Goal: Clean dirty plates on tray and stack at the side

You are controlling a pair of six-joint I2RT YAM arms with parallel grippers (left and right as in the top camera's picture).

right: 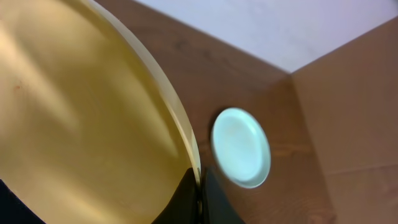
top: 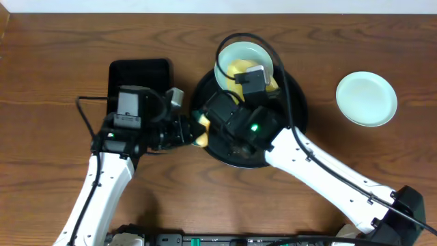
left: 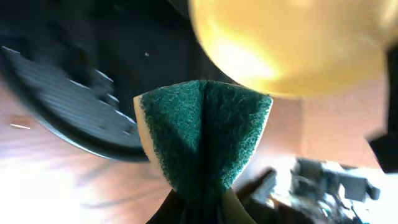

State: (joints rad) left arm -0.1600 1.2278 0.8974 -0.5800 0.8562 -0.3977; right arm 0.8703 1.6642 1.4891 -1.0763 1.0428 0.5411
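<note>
My right gripper (right: 200, 186) is shut on the rim of the pale yellow plate (right: 81, 124) and holds it tilted over the round black tray (top: 293, 113). The plate shows in the overhead view (top: 239, 69), partly under the wrist. My left gripper (left: 202, 208) is shut on a folded green and yellow sponge (left: 202, 140), just below the yellow plate (left: 292, 43) at the tray's left rim (left: 74, 112). One mint-blue plate (top: 242, 53) lies at the tray's far edge. Another mint-blue plate (top: 367, 99) lies on the table to the right, and it also shows in the right wrist view (right: 241, 148).
A smaller rectangular black tray (top: 140, 72) stands left of the round tray, partly under my left arm. The table is brown wood. A cable loops over the far plate. A brown cardboard wall (right: 354, 93) stands at the table's right side.
</note>
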